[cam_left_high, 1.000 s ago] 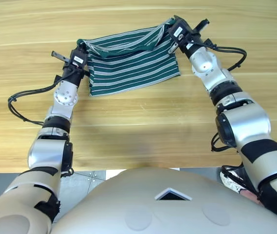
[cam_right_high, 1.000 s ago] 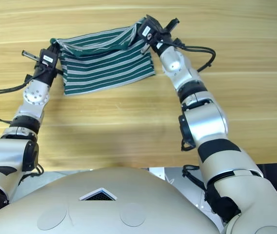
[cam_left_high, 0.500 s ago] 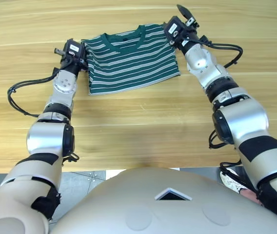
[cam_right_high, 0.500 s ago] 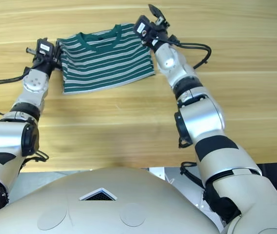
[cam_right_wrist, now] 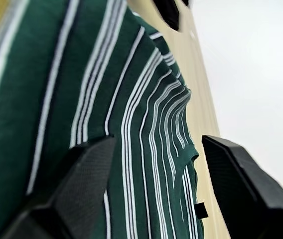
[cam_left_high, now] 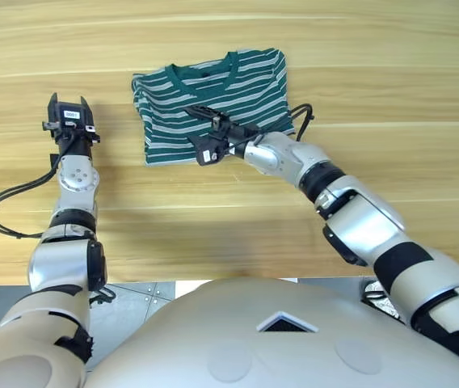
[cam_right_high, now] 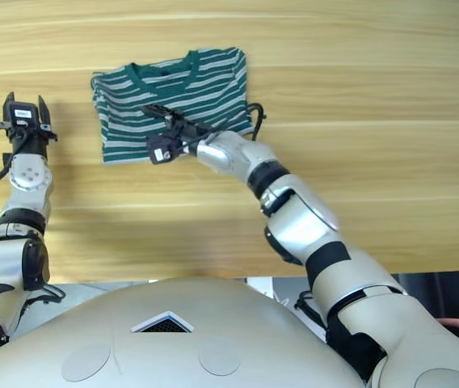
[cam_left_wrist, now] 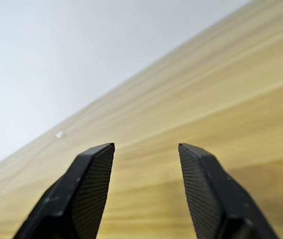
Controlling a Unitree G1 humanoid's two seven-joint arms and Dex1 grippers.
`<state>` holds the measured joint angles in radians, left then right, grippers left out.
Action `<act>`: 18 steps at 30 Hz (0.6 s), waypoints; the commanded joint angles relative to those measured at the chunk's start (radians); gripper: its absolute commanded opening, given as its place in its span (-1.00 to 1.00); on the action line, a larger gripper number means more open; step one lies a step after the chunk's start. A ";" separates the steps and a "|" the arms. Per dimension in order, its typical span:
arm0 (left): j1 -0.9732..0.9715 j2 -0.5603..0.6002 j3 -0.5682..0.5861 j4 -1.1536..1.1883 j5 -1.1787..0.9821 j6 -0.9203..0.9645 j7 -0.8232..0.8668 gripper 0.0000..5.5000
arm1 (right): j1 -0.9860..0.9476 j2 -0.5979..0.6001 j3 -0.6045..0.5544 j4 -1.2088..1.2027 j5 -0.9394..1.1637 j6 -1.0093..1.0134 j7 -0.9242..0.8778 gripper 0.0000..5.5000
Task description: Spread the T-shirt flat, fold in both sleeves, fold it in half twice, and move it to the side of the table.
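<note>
Jaws on both arms stand apart, gripping nothing. Light wooden table (cam_left_high: 391, 89) runs across the scene, with black cables (cam_left_high: 19, 187) trailing from the wrists. Left gripper (cam_left_high: 68, 103) sits over bare wood, well to the left of the folded green striped T-shirt (cam_left_high: 229, 81). Right gripper (cam_left_high: 200, 129) is low over the shirt's near left part, stripes showing between its spread fingers (cam_right_wrist: 76, 184). Beyond the table's far edge is a pale wall (cam_left_wrist: 81, 50).

Left arm stretched forward, my left pincer (cam_left_wrist: 146, 149) gaping, fingers apart. Right arm bent across toward my left; right pincer (cam_right_wrist: 156, 144) likewise spread wide.
</note>
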<state>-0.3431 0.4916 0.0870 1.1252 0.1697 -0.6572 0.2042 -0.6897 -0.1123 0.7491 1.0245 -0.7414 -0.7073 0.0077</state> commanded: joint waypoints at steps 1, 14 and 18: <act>-0.002 0.027 -0.010 -0.071 0.020 -0.032 0.004 -0.13 | 0.227 -0.397 0.048 -0.178 0.072 -0.206 0.315 0.17; 0.028 -0.009 -0.139 -0.385 0.119 -0.082 -0.112 -0.13 | 0.601 -0.597 -0.298 -0.858 1.005 0.027 0.392 0.17; 0.110 -0.022 -0.130 -0.473 0.097 -0.073 -0.121 -0.13 | 0.723 -0.488 -0.273 -0.956 0.837 0.145 0.349 0.17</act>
<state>-0.2696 0.4781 -0.0500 0.6973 0.2753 -0.7394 0.0975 -0.0163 -0.6255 0.4713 0.0980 0.1609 -0.6123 0.3693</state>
